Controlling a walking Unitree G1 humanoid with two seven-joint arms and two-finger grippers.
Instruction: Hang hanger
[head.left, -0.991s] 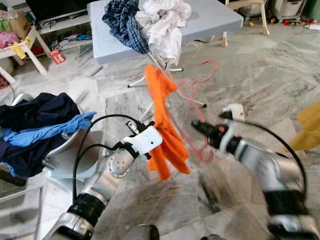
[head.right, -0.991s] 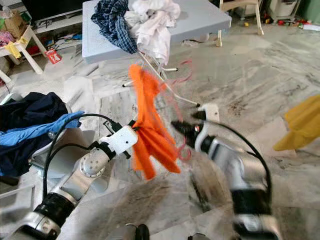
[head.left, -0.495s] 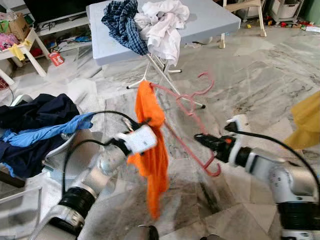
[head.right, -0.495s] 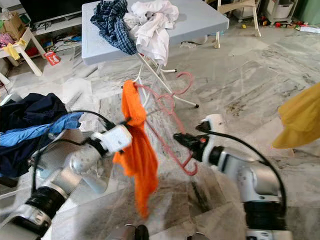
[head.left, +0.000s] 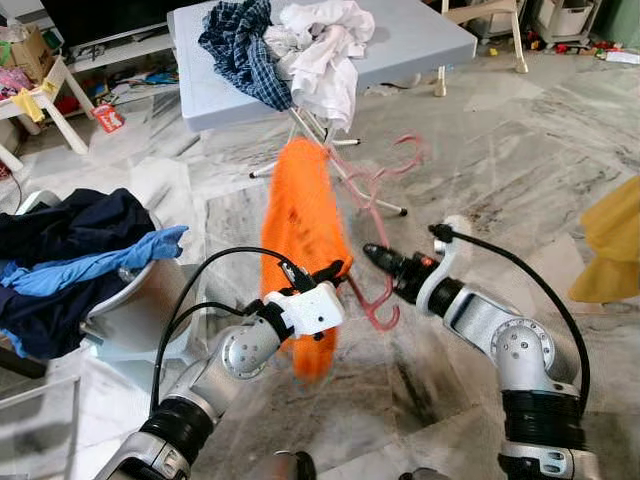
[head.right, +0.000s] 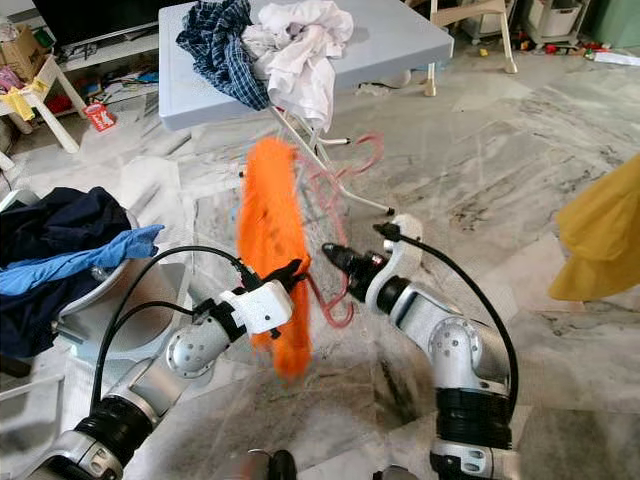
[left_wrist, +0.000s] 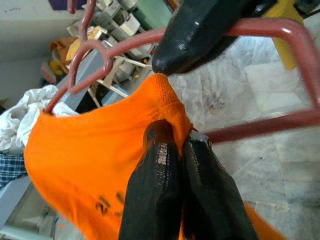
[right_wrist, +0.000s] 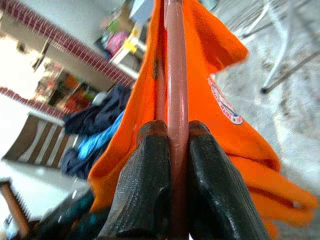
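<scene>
Right gripper (right_wrist: 167, 137) is clamped on the pink hanger (head.left: 375, 185) rod; left gripper (left_wrist: 175, 137) pinches the orange shirt (head.left: 300, 225) by its neckline, both held mid-air betw. the arms, in front of the grey table (head.left: 420, 40). Advice: keep hanger level w/ hook up, spread fabric evenly over the shoulders, avoid tugging so cloth won't slide off.

My left arm reaches forward and up from the lower left, elbow bent, its left gripper (head.left: 335, 270) pinched tight on the orange shirt (head.left: 300, 230). My right arm stretches in from the right, forearm angled leftward, the right gripper (head.left: 372, 254) clamped around the pink hanger (head.left: 375, 300) bar.
</scene>
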